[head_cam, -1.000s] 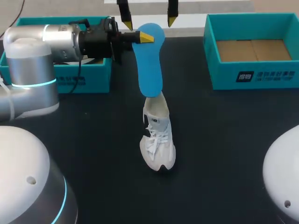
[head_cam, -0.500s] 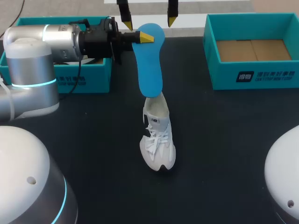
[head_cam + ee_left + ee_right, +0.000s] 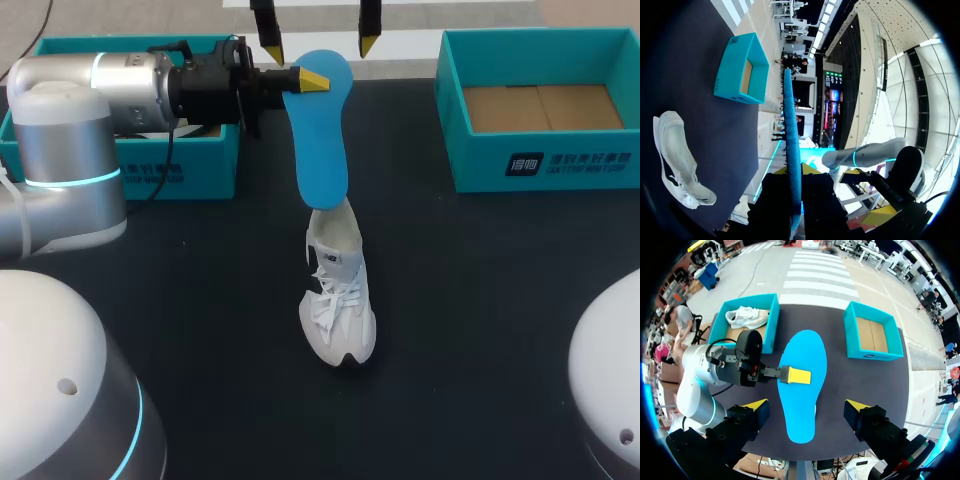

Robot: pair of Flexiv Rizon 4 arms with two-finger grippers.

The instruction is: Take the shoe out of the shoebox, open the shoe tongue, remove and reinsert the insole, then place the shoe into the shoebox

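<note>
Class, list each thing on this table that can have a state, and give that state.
left hand: shut on the insole
right hand: open, empty
insole: held in the air above the shoe
shoe: upright on the table
right shoebox: open, empty
left shoebox: open, second shoe inside

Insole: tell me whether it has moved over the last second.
No. The insole is held by the left gripper in the same place, its lower end at the heel of the shoe, no nearer the right-hand box than before.

On our black table sit a white sneaker mid-table, the left shoebox and the right shoebox, both teal.
</note>
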